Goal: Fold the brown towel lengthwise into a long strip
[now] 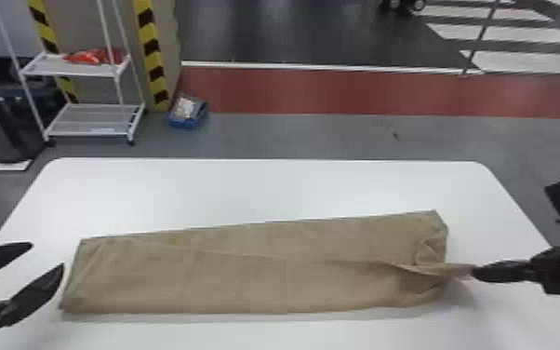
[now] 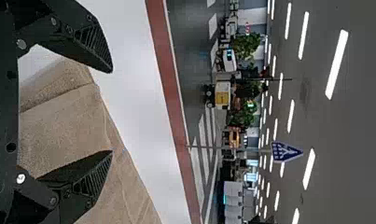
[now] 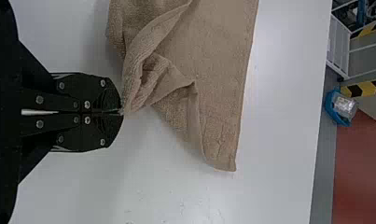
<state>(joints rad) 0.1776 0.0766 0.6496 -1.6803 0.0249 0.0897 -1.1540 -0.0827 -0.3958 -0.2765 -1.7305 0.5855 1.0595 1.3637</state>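
Note:
The brown towel [image 1: 256, 270] lies folded as a long band across the white table, its right end crumpled and pulled to a point. At that point my right gripper [image 1: 475, 271] is shut on the towel; in the right wrist view the right gripper [image 3: 122, 112] pinches a gathered edge of the towel [image 3: 218, 93]. My left gripper [image 1: 47, 255] stands open just off the towel's left end, nothing between its fingertips. In the left wrist view the left gripper [image 2: 112, 112] has its fingers spread, with the towel [image 2: 64, 126] beyond them.
The white table [image 1: 246, 191] has bare surface behind the towel and a narrow strip in front of it. Past its far edge stand a white shelf rack [image 1: 93, 118] and a blue bin [image 1: 188, 112] on the floor.

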